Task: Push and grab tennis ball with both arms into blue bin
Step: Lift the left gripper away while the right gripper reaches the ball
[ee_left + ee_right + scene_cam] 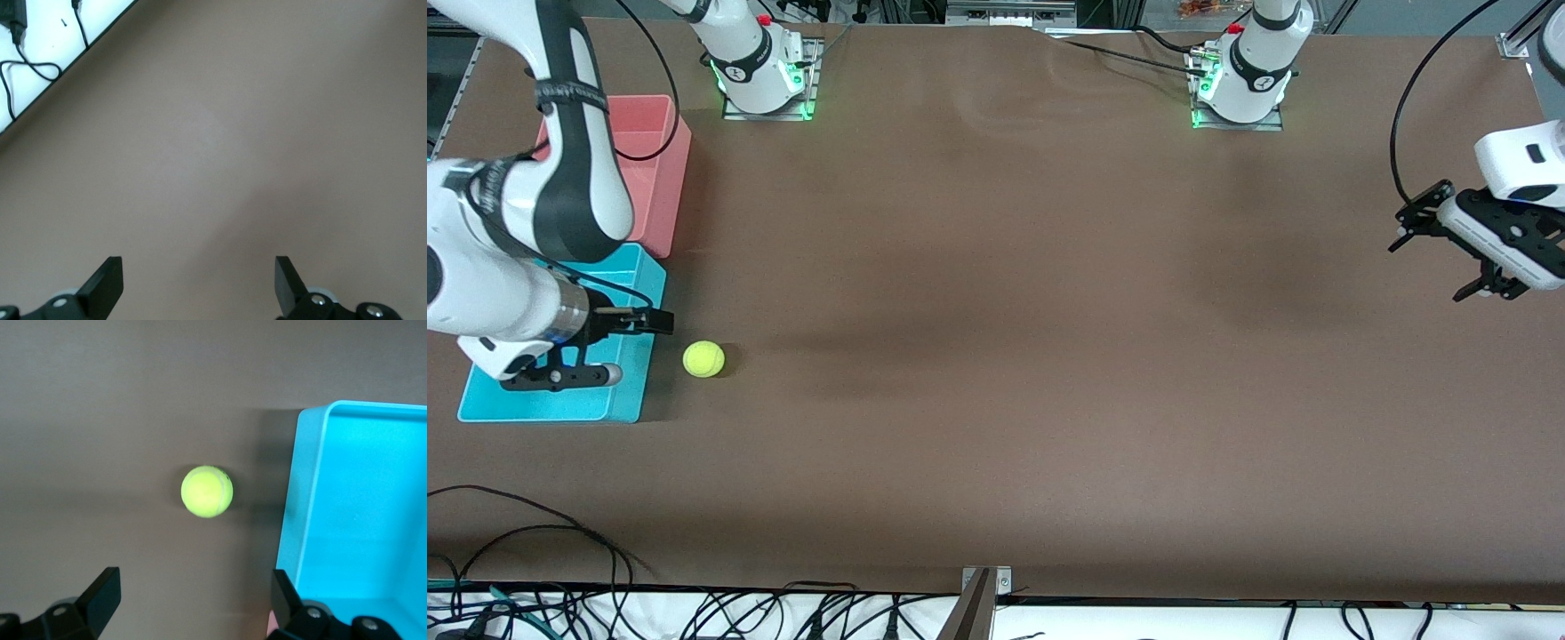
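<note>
tennis ball (703,359) on table beside blue bin (627,404); right gripper (615,347) over bin, jaws apart.

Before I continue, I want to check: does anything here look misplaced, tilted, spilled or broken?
Nothing stands out. The tennis ball lies on the table beside the blue bin, not yet in it. The pink bin sits upright.

Both arms (578,169) are glossy white with dark joint bands, looping black cables, green-lit bases topped by red buttons, and black two-finger tools (1440,244) on white housings.
</note>
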You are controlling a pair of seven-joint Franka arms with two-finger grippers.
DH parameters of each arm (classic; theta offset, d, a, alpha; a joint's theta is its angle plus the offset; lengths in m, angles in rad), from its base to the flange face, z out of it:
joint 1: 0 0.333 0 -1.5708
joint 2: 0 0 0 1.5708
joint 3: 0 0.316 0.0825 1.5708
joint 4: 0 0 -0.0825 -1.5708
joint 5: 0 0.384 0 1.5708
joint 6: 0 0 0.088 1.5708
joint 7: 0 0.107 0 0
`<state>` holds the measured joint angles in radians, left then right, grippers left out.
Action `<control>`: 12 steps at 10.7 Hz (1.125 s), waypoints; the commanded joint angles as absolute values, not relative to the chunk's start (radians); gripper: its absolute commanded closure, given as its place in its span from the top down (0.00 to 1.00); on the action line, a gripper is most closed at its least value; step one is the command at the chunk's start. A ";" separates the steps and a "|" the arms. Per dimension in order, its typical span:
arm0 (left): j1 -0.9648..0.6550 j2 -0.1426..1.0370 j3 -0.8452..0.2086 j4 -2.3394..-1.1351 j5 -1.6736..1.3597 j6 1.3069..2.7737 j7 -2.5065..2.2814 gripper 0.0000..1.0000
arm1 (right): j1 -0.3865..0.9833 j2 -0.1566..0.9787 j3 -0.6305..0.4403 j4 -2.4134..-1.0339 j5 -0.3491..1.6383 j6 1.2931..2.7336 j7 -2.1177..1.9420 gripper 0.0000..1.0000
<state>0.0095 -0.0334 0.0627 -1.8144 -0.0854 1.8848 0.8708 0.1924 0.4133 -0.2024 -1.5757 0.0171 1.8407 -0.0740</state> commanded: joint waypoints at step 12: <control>-0.020 -0.025 -0.098 -1.552 0.051 1.528 -0.112 1.00 | 0.195 0.501 -0.202 -1.901 0.020 2.370 -0.069 1.00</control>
